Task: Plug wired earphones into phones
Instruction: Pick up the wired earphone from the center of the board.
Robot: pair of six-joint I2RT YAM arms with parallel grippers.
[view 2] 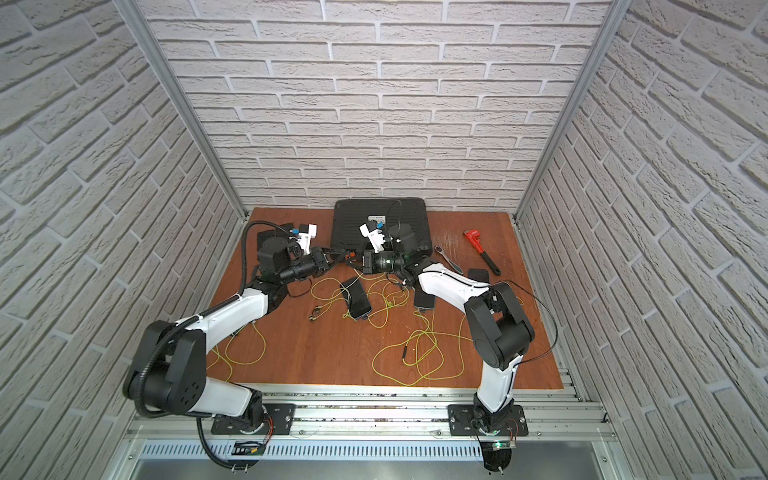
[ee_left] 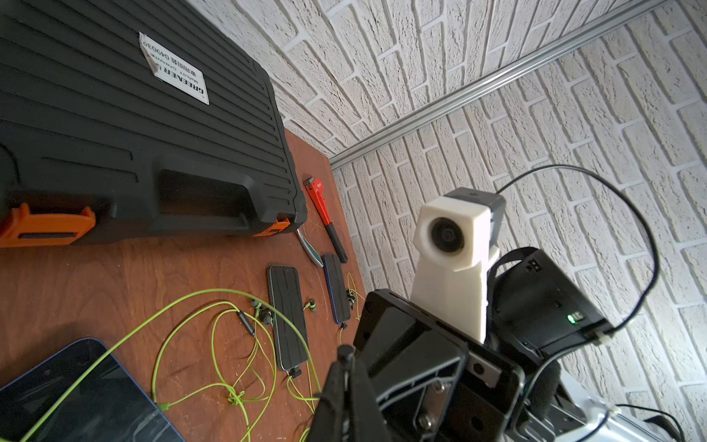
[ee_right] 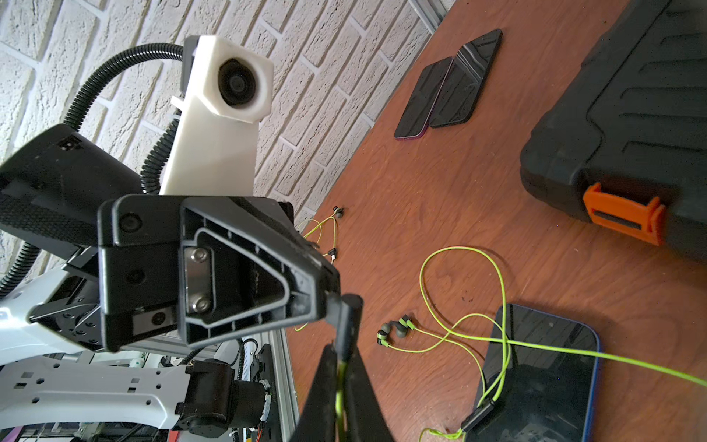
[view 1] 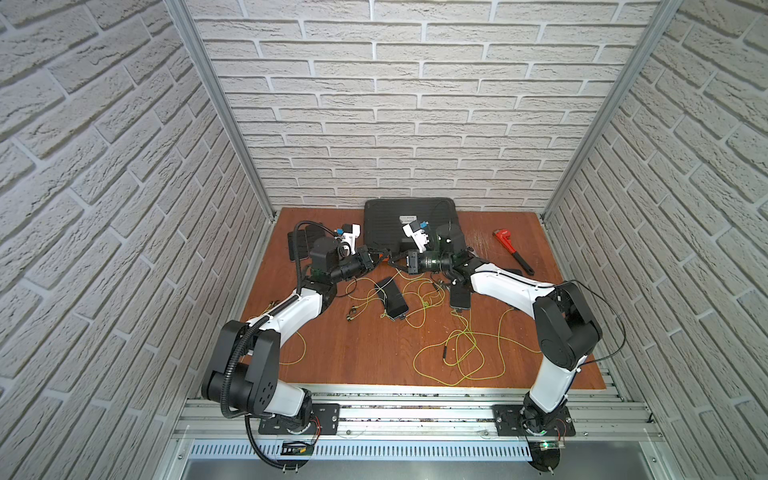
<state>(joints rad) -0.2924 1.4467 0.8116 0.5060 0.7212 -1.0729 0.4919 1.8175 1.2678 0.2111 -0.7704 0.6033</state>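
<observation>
Left pincer (ee_right: 329, 295) clamps the plug (ee_right: 346, 317), right pincer (ee_right: 340, 367) its cord (ee_right: 339, 394), clear only in right wrist view.

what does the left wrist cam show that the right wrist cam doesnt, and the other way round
Only left wrist: the red wrench, the case's white label, two phones by the wrench, and the right arm's camera.
Only right wrist: two side-by-side phones near the wall and the left arm's camera.
Both: the black case with an orange latch, green cords and a blue-edged phone crossed by a cord, on the wooden table.
</observation>
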